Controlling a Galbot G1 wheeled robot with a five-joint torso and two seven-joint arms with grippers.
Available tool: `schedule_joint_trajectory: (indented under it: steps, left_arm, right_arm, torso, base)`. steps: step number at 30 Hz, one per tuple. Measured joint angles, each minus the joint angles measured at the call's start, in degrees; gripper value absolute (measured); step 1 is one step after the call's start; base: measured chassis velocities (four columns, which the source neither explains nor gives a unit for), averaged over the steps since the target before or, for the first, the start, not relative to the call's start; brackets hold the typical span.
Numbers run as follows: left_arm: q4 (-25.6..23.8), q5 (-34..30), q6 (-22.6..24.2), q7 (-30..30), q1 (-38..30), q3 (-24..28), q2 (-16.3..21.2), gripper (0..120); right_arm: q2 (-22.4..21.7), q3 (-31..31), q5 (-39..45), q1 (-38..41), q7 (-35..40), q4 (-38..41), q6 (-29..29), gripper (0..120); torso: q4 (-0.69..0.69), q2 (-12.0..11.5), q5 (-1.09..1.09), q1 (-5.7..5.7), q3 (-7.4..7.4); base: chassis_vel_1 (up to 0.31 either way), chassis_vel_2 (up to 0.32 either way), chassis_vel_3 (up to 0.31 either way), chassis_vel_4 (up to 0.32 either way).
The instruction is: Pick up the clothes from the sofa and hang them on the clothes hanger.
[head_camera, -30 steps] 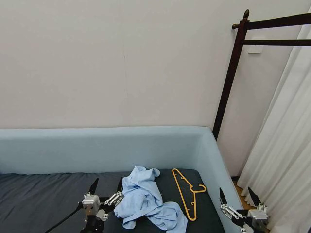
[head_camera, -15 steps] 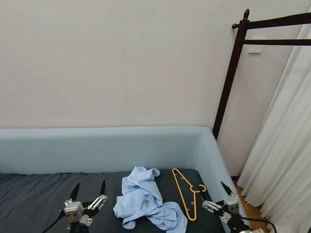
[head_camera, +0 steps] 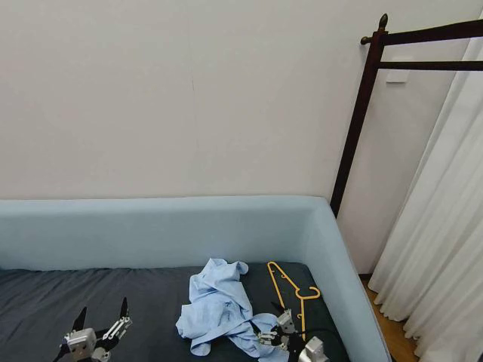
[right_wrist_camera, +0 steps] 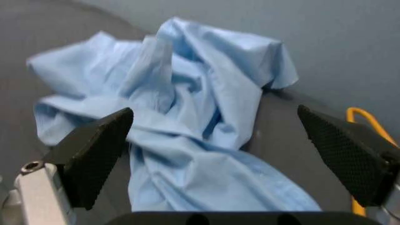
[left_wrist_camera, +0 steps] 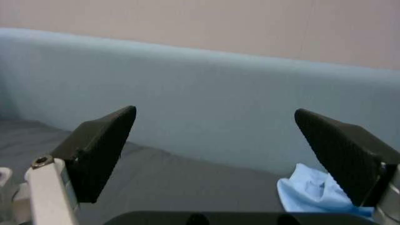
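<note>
Dark grey, finely woven upholstery covered the seat of the sofa (head_camera: 68, 290), and on it, toward the right end, lay the crumpled light blue cotton shirt (head_camera: 219, 305), bunched into soft ridges and deep folds with one sleeve trailing toward the front edge. Just beside the shirt, on the same cushion, rested the thin orange plastic clothes hanger (head_camera: 290, 290), flat, its hook curled at the side nearer the armrest.

At the shirt's front right corner, between the cloth and the hanger's hook, sat the right gripper (head_camera: 273, 328), low over the cushion; whether it touched the fabric could not be told. Its black, wedge-shaped textured fingers (right_wrist_camera: 100, 154) stood spread wide, holding nothing, with the rumpled shirt in front of them. The left gripper (head_camera: 103, 309) hovered over bare cushion well apart from the shirt, toward the robot's left, its pointed dark fingers (left_wrist_camera: 103, 150) likewise splayed wide and empty.

Behind the seat rose the smooth, padded pale blue backrest (head_camera: 151, 230), wrapping round into a rounded armrest. Beyond that armrest stood a dark polished wooden clothes rack (head_camera: 355, 128) with a turned finial, next to pleated white curtains (head_camera: 445, 226) and a plain cream wall (head_camera: 189, 98).
</note>
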Motion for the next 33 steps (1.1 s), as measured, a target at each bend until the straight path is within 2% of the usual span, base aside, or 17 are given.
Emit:
schedule_joint_trajectory:
  steps: [10, 15, 18, 19, 23, 24, 33]
  left_arm:
    - [1.8, 2.7, -2.5, 0.7, 0.4, -1.3, -0.3, 100]
    - [2.2, 3.0, -2.6, 0.7, 0.7, -1.4, -0.5, 100]
    - [2.4, 3.4, -2.8, 0.7, 0.9, -1.4, -0.6, 100]
    - [2.4, 3.4, -2.8, 0.7, 0.9, -1.4, -0.6, 100]
    - [2.2, 3.9, -2.9, 0.7, 0.9, -1.2, -1.2, 100]
    - [2.2, 3.9, -2.9, 0.7, 0.9, -1.2, -1.2, 100]
    - [0.4, 4.3, -3.1, 0.7, 1.2, -0.5, -1.9, 100]
  right_arm:
    - [5.5, -2.6, -6.8, 2.8, 4.0, -8.6, 1.6, 100]
    - [7.9, -2.2, -14.2, 3.9, 4.5, -13.0, 2.1, 98]
    - [8.9, -1.0, -18.1, 3.9, 5.4, -14.0, 1.9, 88]
    - [8.9, -1.0, -18.1, 3.9, 5.4, -14.0, 1.9, 88]
    - [9.5, -0.6, -19.0, 2.9, 9.7, -13.3, 1.2, 70]
    - [9.5, -0.6, -19.0, 2.9, 9.7, -13.3, 1.2, 70]
    - [9.3, 0.6, -20.0, 1.5, 11.1, -11.3, -0.1, 34]
  torso:
    - [0.00, 0.0, 0.02, 0.00, -0.01]
    - [0.00, 0.0, 0.02, 0.00, -0.01]
    - [0.00, 0.0, 0.02, 0.00, -0.01]
    - [0.00, 0.0, 0.02, 0.00, -0.01]
    - [-0.01, 0.0, 0.03, 0.00, -0.01]
    - [-0.01, 0.0, 0.03, 0.00, -0.01]
    - [0.00, 0.0, 0.03, -0.01, -0.01]
  base:
    - [0.000, 0.000, 0.000, 0.000]
    - [0.000, 0.000, 0.000, 0.000]
    - [0.000, 0.000, 0.000, 0.000]
    - [0.000, 0.000, 0.000, 0.000]
    - [0.000, 0.000, 0.000, 0.000]
    - [0.000, 0.000, 0.000, 0.000]
    - [0.000, 0.000, 0.000, 0.000]
